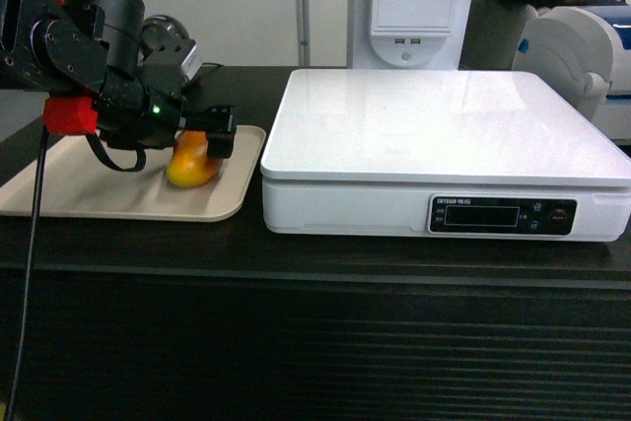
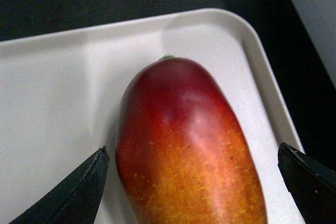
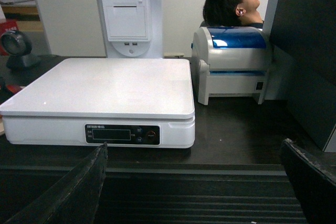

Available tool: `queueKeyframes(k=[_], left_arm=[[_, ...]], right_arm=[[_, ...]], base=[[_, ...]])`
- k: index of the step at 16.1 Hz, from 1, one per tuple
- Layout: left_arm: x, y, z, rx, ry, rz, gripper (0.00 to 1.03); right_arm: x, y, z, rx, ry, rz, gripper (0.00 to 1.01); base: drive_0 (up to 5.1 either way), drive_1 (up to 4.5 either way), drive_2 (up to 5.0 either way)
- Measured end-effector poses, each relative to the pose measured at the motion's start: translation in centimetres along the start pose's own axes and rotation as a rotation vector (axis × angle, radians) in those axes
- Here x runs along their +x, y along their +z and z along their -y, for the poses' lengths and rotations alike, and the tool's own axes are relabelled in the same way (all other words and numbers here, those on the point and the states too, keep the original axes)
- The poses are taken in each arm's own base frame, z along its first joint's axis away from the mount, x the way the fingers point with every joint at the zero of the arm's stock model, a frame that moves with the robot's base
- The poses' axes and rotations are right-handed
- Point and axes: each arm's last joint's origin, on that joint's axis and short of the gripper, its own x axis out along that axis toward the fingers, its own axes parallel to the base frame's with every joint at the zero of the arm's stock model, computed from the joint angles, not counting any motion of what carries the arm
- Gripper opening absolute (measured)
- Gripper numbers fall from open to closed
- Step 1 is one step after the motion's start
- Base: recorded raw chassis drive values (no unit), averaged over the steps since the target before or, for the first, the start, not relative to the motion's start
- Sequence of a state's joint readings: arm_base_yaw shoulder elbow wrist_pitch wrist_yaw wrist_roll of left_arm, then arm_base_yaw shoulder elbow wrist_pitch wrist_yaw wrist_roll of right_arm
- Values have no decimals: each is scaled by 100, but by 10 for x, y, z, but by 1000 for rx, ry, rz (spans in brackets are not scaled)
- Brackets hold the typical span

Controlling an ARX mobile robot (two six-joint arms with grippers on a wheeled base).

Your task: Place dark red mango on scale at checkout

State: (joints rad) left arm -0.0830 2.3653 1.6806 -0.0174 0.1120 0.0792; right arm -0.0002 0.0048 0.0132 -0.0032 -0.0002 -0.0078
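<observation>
On the beige tray [image 1: 69,194], the left gripper [image 2: 191,179] stands open astride the dark red mango [image 2: 186,150]. Its long axis runs between the fingers, red stem end pointing away. Rightward, the white scale [image 1: 444,135] tops the checkout [image 1: 315,342]. The right gripper [image 3: 194,182] is open, holding nothing.

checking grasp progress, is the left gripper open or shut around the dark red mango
Open. In the left wrist view the left gripper has both black fingertips apart from the dark red oval mango, lying on the beige tray.
</observation>
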Motion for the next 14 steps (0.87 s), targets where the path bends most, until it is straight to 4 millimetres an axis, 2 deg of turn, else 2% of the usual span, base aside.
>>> queueKeyframes(k=[3, 8, 9, 10, 13, 14], left_arm=[[3, 1, -4, -7, 6, -40, 98], [13, -10, 0, 0, -13, -117, 98], [14, -8, 0, 17, -11, -99, 75], [14, -7, 0, 19, -11, -97, 63], [12, -6, 1, 25, 1, -80, 61], [5, -5, 3, 28, 6, -74, 61]], right_arm=[[0, 0, 0, 0, 0, 0, 98], [0, 0, 0, 0, 0, 0, 98], [0, 0, 0, 0, 0, 0, 98], [0, 0, 0, 0, 0, 0, 98], [0, 0, 0, 0, 0, 0, 98], [0, 0, 0, 0, 0, 0, 98]], base=[[0, 0, 0], [0, 0, 0], [0, 0, 0], [0, 0, 0], [0, 0, 0], [0, 0, 0]])
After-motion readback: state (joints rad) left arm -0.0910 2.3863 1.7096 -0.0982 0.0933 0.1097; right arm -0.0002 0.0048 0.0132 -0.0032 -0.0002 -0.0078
